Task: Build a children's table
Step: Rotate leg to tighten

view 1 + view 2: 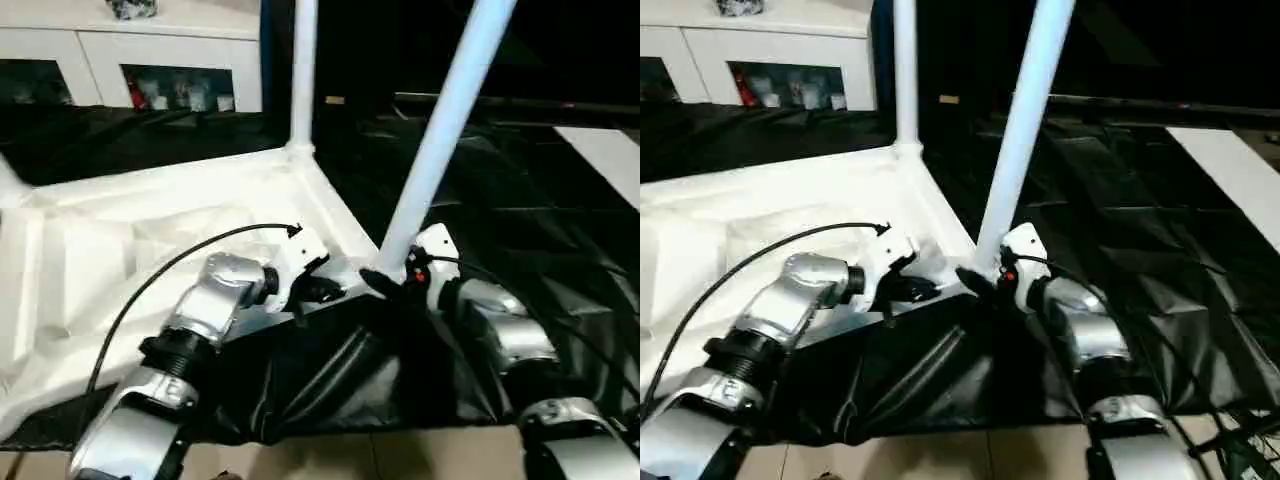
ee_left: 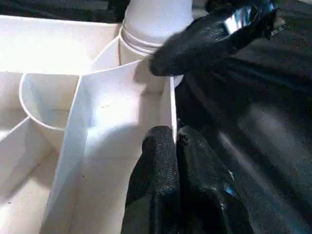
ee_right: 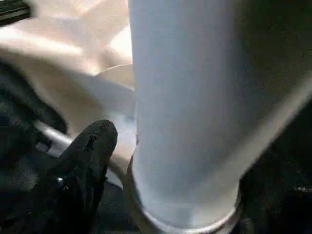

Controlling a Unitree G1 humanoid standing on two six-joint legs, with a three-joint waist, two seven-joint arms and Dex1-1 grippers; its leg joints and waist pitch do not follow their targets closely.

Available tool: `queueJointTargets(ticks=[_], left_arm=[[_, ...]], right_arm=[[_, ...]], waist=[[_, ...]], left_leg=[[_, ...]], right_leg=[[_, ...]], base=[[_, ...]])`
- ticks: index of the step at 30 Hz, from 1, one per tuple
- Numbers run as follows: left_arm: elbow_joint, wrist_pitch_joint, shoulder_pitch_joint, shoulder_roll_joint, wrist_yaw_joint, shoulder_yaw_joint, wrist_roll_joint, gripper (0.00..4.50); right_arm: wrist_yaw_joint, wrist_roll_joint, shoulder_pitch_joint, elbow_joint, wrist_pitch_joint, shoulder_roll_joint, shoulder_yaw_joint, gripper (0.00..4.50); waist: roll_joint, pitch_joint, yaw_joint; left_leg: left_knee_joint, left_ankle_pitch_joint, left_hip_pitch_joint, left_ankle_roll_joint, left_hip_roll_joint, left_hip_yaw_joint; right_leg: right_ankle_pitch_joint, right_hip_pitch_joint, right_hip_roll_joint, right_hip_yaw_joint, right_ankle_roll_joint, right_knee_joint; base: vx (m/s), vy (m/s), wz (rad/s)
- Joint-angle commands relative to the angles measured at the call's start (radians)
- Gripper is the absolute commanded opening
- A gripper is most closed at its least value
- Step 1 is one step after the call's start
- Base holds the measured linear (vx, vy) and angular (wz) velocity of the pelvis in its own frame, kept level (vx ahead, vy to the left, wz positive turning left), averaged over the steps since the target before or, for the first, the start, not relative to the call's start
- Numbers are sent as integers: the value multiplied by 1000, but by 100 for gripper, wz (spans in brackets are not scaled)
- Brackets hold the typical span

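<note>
Two legs already stand in the upturned table top (image 1: 150, 250). The near leg (image 1: 440, 130) leans away from upright, its foot in the corner socket directly in front of the right gripper (image 1: 385, 280), whose fingers are apart around its base. The left gripper (image 2: 170, 161), fingers together, presses the top's rim just beside that socket.

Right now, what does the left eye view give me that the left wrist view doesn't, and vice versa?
Left eye only: the far leg standing upright in its corner socket, the cabinet, both silver forearms. Left wrist only: close-up of the left claw shut against the tabletop edge wall, with a curved rib pocket of the top in view. Both: the near leg seated at the near corner, with a right claw finger at its base.
</note>
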State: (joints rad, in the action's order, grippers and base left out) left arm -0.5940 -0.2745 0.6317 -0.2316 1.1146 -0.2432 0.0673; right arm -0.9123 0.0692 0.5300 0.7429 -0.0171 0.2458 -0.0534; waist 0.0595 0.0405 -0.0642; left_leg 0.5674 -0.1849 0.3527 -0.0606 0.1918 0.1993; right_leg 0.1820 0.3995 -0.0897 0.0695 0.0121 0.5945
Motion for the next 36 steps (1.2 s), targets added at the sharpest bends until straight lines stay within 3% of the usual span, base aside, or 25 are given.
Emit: queueJointTargets(ticks=[1, 3, 6, 8, 9, 12, 15, 24, 29, 32, 36], left_arm=[[14, 31, 21, 10, 74, -42, -22, 0], [13, 31, 22, 5, 86, -42, -24, 0], [11, 43, 22, -20, 158, -52, -37, 0], [7, 51, 23, -30, 181, -57, -42, 0], [2, 55, 24, -35, 192, -59, -45, 0], [-7, 62, 26, -46, 220, -62, -47, 0], [-11, 65, 28, -53, 240, -62, -46, 0], [-20, 75, 33, -71, 265, -71, -41, 0], [-36, 70, 42, -48, 176, -48, -28, 0], [-46, 54, 50, -18, 88, -31, -16, 0], [-28, 10, 51, 36, -4, -19, -12, 0]], right_arm=[[-120, -18, -27, -9, 9, -4, -81, 380], [-143, -20, -29, -14, 18, 6, -90, 380], [-244, -11, -41, -40, 41, 42, -122, 380], [-306, -2, -54, -65, 39, 61, -141, 380], [-354, 4, -65, -85, 30, 73, -155, 355], [-449, 22, -90, -131, 15, 97, -182, 349], [-497, 39, -103, -161, 0, 109, -195, 312], [-531, 52, -125, -198, -31, 114, -199, 270], [-425, 62, -116, -156, -44, 71, -153, 265], [-237, 36, -83, -74, -38, 17, -105, 265], [10, 22, -41, 14, -59, -67, -46, 264]], waist=[[-10, -53, -1], [-13, -53, 0], [-12, -53, -3], [-10, -51, -5], [-10, -49, -9], [-9, -48, -21], [-11, -47, -30], [-11, -50, -34], [-10, -49, -34], [-11, -44, -21], [-11, -41, -5]], left_leg=[[-62, -208, -3, 60, 46, -19], [-62, -183, -3, 66, 48, -19], [-60, -185, -6, 72, 49, -17], [-60, -195, -4, 73, 51, -15], [-61, -203, -5, 74, 52, -15], [-62, -224, -8, 63, 54, -14], [-64, -236, -11, 51, 55, -15], [-63, -219, -9, 42, 53, -16], [-64, -224, -8, 41, 52, -16], [-71, -316, -17, -2, 49, -24], [-76, -344, -14, -22, 48, -33]], right_leg=[[134, -45, -61, -48, 243, -65], [84, -47, -60, -48, 263, -58], [87, -49, -60, -46, 276, -57], [104, -51, -59, -46, 275, -57], [121, -50, -59, -45, 270, -60], [169, -48, -61, -47, 258, -64], [201, -45, -63, -48, 248, -66], [180, -46, -63, -47, 247, -63], [191, -46, -63, -46, 244, -64], [365, -35, -70, -46, 206, -84], [472, -32, -71, -44, 153, -95]], base=[[0, 0, 0], [0, 0, 0], [0, 0, 0], [0, 0, 0], [0, 0, 0], [0, 0, 0], [0, 0, 0], [0, 0, 0], [0, 0, 0], [0, 0, 0], [0, 0, 0]])
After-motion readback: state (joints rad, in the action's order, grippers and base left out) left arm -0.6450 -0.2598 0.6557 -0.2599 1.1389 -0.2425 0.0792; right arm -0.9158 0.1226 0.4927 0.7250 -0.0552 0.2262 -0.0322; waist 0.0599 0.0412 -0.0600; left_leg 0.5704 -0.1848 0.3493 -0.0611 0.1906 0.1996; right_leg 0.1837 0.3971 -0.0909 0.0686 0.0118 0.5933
